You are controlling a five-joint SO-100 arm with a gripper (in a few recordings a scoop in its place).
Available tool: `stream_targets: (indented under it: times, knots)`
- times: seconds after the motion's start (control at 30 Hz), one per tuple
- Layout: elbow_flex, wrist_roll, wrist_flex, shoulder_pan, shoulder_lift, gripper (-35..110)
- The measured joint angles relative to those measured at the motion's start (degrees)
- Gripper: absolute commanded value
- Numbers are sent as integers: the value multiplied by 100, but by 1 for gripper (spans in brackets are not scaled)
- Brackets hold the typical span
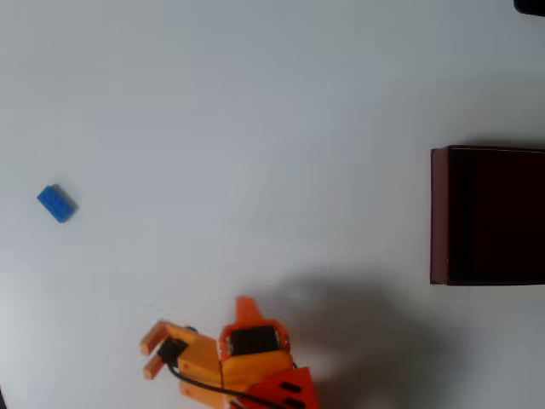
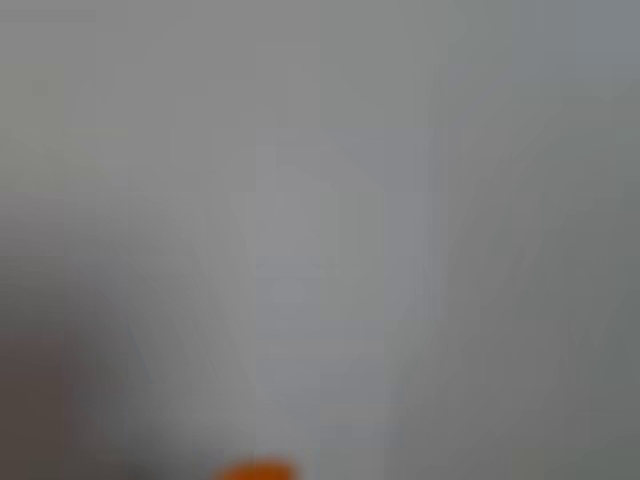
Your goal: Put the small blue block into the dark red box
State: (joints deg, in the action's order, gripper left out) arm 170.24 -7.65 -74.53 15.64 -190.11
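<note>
Overhead view: tiny bright blue plastic block (image 1: 57,204) lies alone on white table (image 1: 255,128), well apart from dark maroon-red rectangular box (image 1: 438,217); my orange gripper (image 1: 152,353) narrowly parted, empty.

In the overhead view the small blue block (image 1: 57,204) was a bright, plain blue at the left, and the dark red box (image 1: 438,216) at the right edge had maroon walls around a nearly black inside. The gripper (image 1: 152,354) and the arm (image 1: 247,358) at the near edge were orange, with a black cable and black panels, over a plain pale grey-white table (image 1: 255,128). The wrist view was a blurred grey, darker toward its lower left, with a sliver of orange at the bottom edge.
</note>
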Motion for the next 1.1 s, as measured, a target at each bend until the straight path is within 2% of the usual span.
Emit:
stream_targets:
  times: [0.07,0.3,0.43,0.53,0.63,0.9,1.1]
  knots:
    - [-378,-396,246,176,580,0]
    - [-2681,-2874,316,650,4131,1]
    - [-2944,-4148,352,1204,4535,6]
    - [-3085,-5080,431,1512,4957,16]
    - [-3305,-5880,580,1872,5520,17]
    - [-4386,-6987,1187,2584,7383,19]
    - [-5511,-7207,1389,2663,8833,19]
